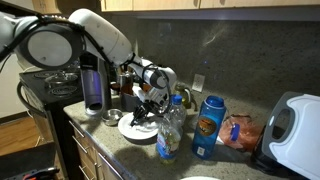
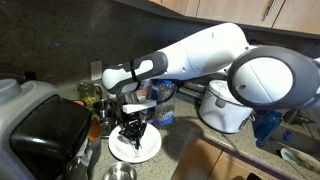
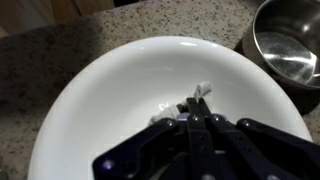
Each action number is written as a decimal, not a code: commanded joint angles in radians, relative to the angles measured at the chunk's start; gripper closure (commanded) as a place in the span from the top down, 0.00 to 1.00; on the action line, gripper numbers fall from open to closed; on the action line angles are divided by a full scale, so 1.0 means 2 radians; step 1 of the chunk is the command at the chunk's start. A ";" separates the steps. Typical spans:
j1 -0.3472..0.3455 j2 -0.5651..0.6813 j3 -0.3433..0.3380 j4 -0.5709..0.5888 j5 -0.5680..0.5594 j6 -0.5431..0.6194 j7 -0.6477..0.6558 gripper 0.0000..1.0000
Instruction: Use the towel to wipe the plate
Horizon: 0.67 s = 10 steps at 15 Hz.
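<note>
A white round plate (image 3: 110, 95) lies on the speckled counter; it shows in both exterior views (image 1: 134, 131) (image 2: 146, 151). My gripper (image 3: 192, 112) points down into the plate, just above its surface (image 1: 144, 116) (image 2: 131, 138). Its fingers are shut on a small crumpled white towel (image 3: 201, 91), of which only scraps show at the fingertips against the plate. The rest of the towel is hidden by the fingers.
A metal bowl (image 3: 285, 45) (image 1: 111, 118) sits right beside the plate. A clear water bottle (image 1: 168, 130) and a blue canister (image 1: 208, 125) stand close by. A coffee machine (image 1: 60, 85) and a white cooker (image 2: 225, 105) crowd the counter.
</note>
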 commanded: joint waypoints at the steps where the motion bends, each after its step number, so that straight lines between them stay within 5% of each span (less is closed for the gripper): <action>1: 0.025 0.012 -0.027 0.029 -0.035 -0.006 0.050 0.00; 10: 0.064 0.002 -0.054 0.011 -0.093 0.098 0.167 0.00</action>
